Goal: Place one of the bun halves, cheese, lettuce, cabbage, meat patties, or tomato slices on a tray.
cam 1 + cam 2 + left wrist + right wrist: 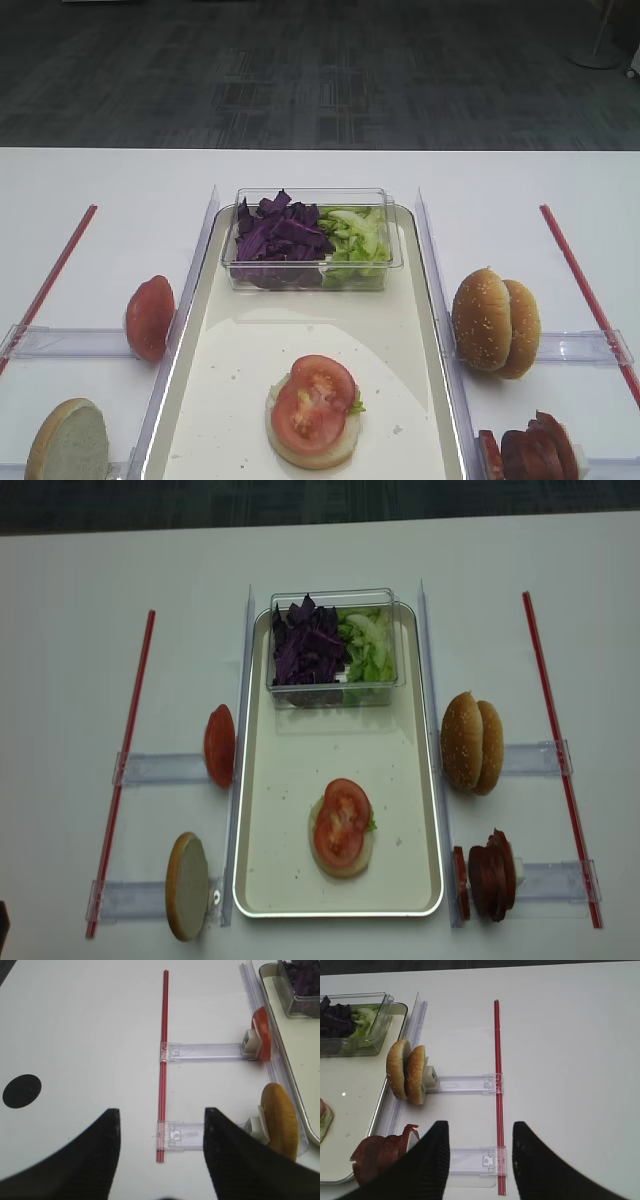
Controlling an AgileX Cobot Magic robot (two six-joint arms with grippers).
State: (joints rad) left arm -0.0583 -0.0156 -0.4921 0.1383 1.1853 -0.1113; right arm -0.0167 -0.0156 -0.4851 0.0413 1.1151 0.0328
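On the cream tray (pixel 400 330) lies a pale bun base (pixel 300 452) with two overlapping red tomato slices (pixel 313 402) on top and a bit of lettuce (pixel 357 406) peeking out at its right. Purple cabbage (pixel 275 235) and more lettuce (pixel 355 240) fill a clear tub at the tray's far end. Sesame bun tops (pixel 495 322) and meat patties (pixel 530 450) stand right of the tray. A bun half (pixel 68 440) stands at the left. My right gripper (pixel 480 1130) and left gripper (pixel 161 1115) are both open over bare table, holding nothing.
A rounded tomato end piece (pixel 150 317) stands left of the tray. Clear plastic holders (pixel 465 1084) and red strips (pixel 497 1060) run along both sides. A black dot (pixel 21 1091) marks the table at the far left. The table's back edge borders dark floor.
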